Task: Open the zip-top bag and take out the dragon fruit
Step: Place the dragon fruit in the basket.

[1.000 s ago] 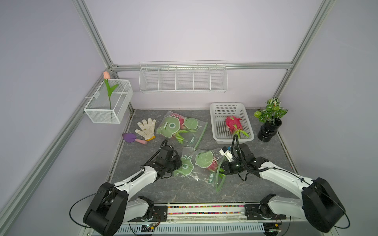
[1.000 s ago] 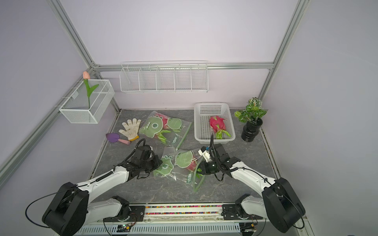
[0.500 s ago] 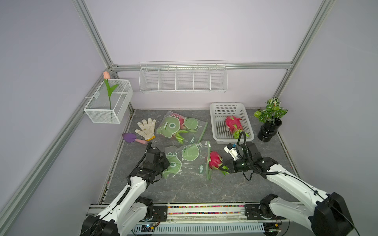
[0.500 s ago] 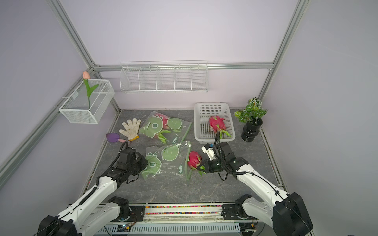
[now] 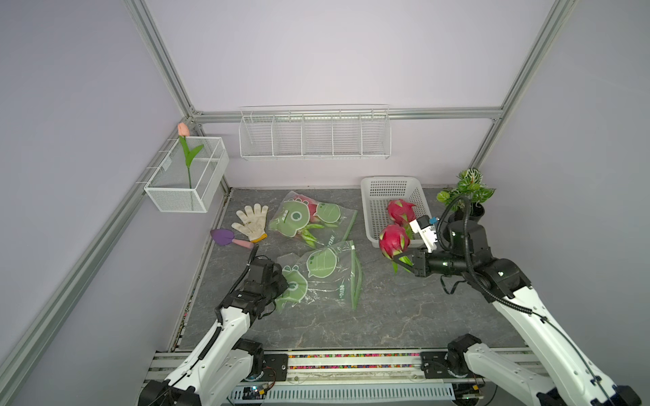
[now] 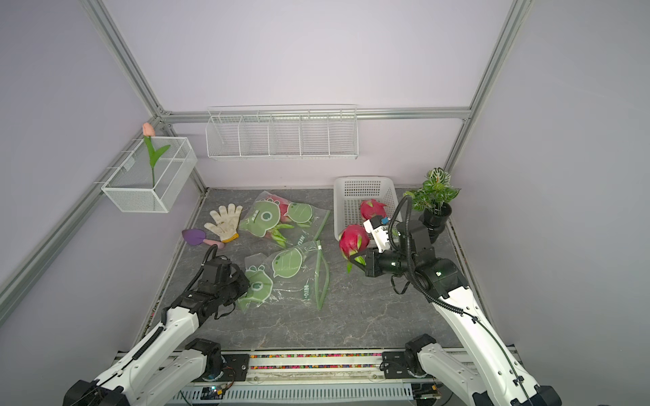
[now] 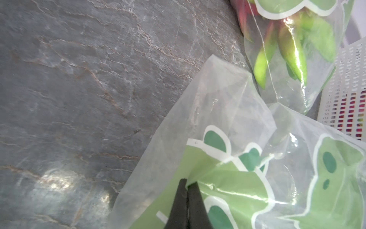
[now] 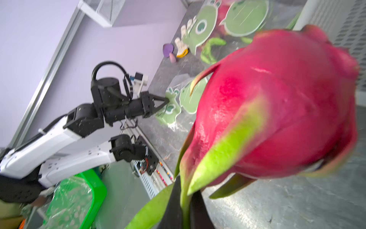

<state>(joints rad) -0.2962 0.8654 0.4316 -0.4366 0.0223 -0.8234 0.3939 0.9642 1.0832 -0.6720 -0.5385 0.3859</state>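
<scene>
Hanging from the right gripper (image 5: 401,258), the dragon fruit (image 5: 394,240) is clear of the zip-top bag (image 5: 327,277) in both top views. A second ago it sat in the bag's mouth, and half a second ago it was just outside it. The claw is pinched together on its green scales, holding it over the near rim of the white basket (image 5: 367,211), toward two o'clock on the table (image 5: 387,316). The left gripper (image 5: 283,283) is clamped on the bag's closed end at eight o'clock and has dragged the bag, now flat and empty, back that way. Removal from this bag looks done; only a set-down seems left.

In a top view, a second dragon fruit (image 6: 373,209) already lies in the white basket, likely where this one would land. The potted plant (image 6: 434,193) crowds the right arm at two o'clock. A second zip-top bag (image 6: 281,218) at twelve o'clock has fruit inside. The work glove (image 6: 225,219) and purple trowel (image 6: 195,237) at ten are out of the way.

The left wrist view shows the fingers (image 7: 197,204) pressed together on the printed film, nothing pink within it.

The right wrist view shows the fruit filling the frame, a scale nipped between the closed fingers (image 8: 198,210).
</scene>
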